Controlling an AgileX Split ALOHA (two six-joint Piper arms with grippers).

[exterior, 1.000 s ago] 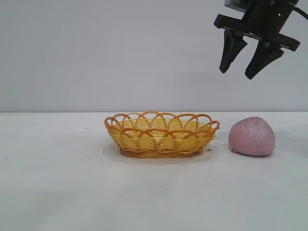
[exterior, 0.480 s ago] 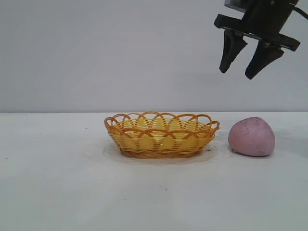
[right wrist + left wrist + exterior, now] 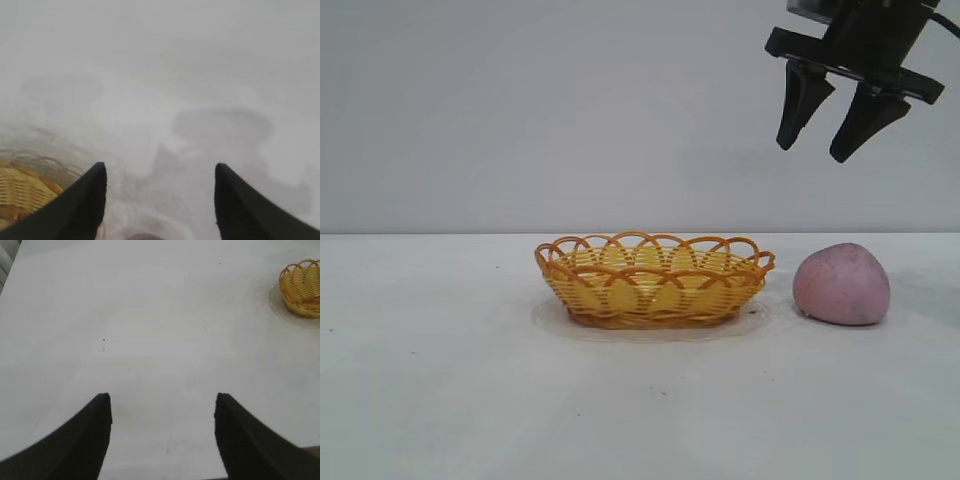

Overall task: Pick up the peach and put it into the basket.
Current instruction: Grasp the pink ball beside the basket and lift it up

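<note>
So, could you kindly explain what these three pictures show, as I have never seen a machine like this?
This is a robot with two arms mounted apart at a white table. Each arm ends in a gripper, a pair of black fingers that can pinch things.

One picture comes from a camera outside the rig, facing the table. It shows a yellow-orange woven basket and, beside it but not touching, a pink peach. The right gripper hangs high above the peach, open and empty.

The other two pictures come from cameras on the wrists, looking out between the fingers. The left gripper is open over bare table and holds nothing, with the basket far off. The right wrist view shows open fingers, table and an edge of the basket.

Nothing is held yet.
</note>
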